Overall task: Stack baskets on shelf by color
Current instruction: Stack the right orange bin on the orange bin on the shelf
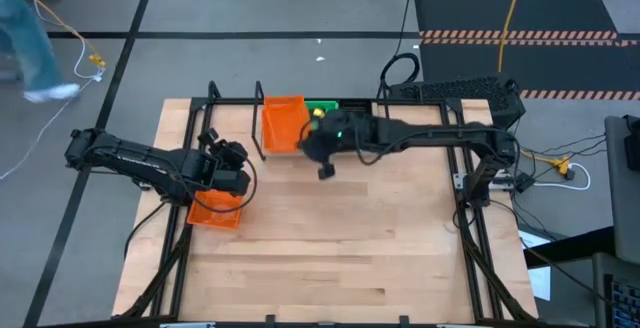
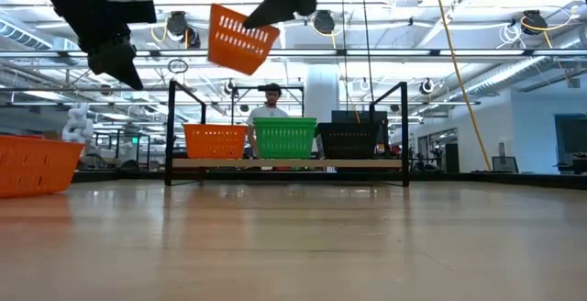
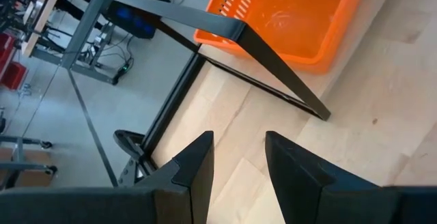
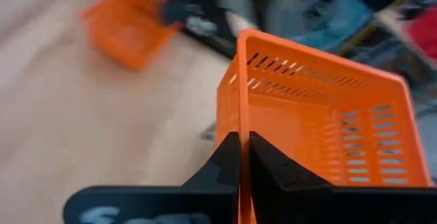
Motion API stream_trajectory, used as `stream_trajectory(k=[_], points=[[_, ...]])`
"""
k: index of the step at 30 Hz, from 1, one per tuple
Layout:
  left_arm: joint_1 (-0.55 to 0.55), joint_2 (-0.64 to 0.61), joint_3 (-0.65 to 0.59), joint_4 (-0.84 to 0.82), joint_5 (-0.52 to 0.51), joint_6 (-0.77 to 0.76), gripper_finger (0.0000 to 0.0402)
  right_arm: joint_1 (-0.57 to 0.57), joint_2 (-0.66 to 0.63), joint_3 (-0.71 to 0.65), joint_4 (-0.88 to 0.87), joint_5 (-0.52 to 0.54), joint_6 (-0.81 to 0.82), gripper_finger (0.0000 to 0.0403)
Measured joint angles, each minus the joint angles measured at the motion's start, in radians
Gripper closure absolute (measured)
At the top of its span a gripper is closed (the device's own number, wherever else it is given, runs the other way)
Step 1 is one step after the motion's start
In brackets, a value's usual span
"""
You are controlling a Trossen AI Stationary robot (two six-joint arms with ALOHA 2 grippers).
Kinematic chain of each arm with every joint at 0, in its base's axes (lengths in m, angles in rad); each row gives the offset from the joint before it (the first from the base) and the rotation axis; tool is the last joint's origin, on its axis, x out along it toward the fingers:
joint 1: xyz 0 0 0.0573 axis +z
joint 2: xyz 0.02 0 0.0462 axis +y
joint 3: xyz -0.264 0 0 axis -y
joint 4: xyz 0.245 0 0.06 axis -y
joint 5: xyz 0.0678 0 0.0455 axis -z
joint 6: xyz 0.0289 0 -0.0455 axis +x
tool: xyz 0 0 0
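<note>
My right gripper (image 1: 318, 151) is shut on an orange basket (image 1: 283, 123) and holds it in the air above the left part of the shelf (image 2: 286, 164). On the shelf stand an orange basket (image 2: 215, 141), a green basket (image 2: 284, 138) and a black basket (image 2: 348, 140), side by side on their bottoms. My left gripper (image 3: 235, 162) is open and empty, high above the table's left side. Below and beside it another orange basket (image 1: 215, 210) rests on the table near the left edge. My right gripper pinches one side wall of the orange basket at its rim (image 4: 239, 125), one finger inside the basket and one outside. The fingers come slanting from the table's right and near side. The basket is lifted clear and hangs tilted (image 2: 240, 39), above the shelf's orange basket.
The shelf's black hoop uprights (image 2: 171, 131) stand at both ends of the ledge. A black frame bar (image 3: 273, 60) runs past the table's left edge beside the lying orange basket. A person stands beyond the shelf (image 2: 271, 99). Bare wood (image 1: 340, 238) fills the table's middle and near part.
</note>
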Motion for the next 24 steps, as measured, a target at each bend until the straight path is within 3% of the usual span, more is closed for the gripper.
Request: stream_trajectory(k=[5, 11, 17, 24], points=[[0.003, 0.000, 0.000, 0.004, -0.008, 0.004, 0.0266, -0.075, 0.032, 0.001, 0.130, -0.001, 0.080, 0.0401], [0.003, 0.000, 0.000, 0.015, -0.009, 0.004, 0.0266, -0.099, 0.208, 0.003, 0.265, 0.026, 0.134, 0.0401], [0.003, 0.000, 0.000, 0.034, -0.009, 0.012, 0.0266, -0.099, 0.303, 0.037, 0.291, 0.051, 0.097, 0.0401], [0.003, 0.000, 0.000, 0.033, -0.009, 0.012, 0.0266, -0.099, 0.304, 0.040, 0.284, 0.052, 0.133, 0.0401]])
